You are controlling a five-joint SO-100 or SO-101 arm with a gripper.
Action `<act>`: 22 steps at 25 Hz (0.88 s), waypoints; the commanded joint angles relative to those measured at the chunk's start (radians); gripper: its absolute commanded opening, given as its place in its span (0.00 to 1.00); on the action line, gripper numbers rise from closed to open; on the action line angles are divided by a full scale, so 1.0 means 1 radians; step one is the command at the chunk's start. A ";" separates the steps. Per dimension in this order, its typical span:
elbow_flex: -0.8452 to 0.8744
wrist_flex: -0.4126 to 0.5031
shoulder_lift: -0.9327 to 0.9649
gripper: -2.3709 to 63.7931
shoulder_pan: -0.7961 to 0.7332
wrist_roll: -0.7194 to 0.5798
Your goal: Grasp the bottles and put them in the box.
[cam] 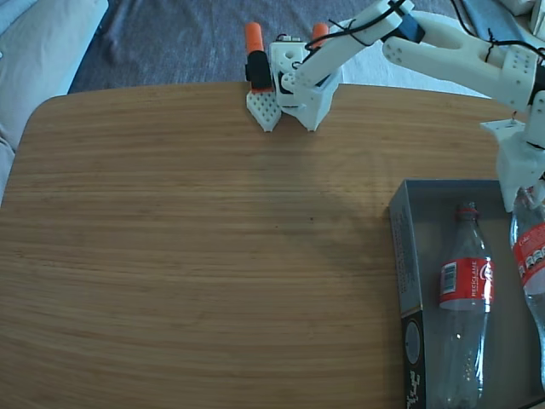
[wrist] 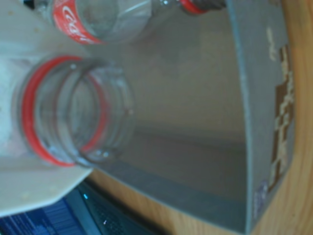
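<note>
1. Two Coca-Cola bottles in frame. First bottle (cam: 465, 298) lies flat inside the grey box (cam: 405, 256), neck toward the far wall, red label up.
2. Second bottle (cam: 530, 256) sits at the box's right side in the fixed view, neck raised into the white tool (cam: 521, 189).
3. Wrist view: the tool's white fingers (wrist: 29, 181) lie on either side of the open neck with red ring (wrist: 73, 110), so the tool grips the second bottle.
4. Box rests on the wooden tabletop (cam: 204, 256), at its right near corner; printed side wall faces left.
</note>
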 commanded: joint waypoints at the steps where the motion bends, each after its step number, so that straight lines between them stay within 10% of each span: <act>1: -0.028 -0.009 0.029 0.05 -0.008 0.003; 8: -0.023 -0.009 0.031 0.09 -0.008 0.008; 14: -0.023 -0.008 0.031 0.39 0.002 0.049; 22: -0.023 -0.008 0.031 0.41 0.009 0.061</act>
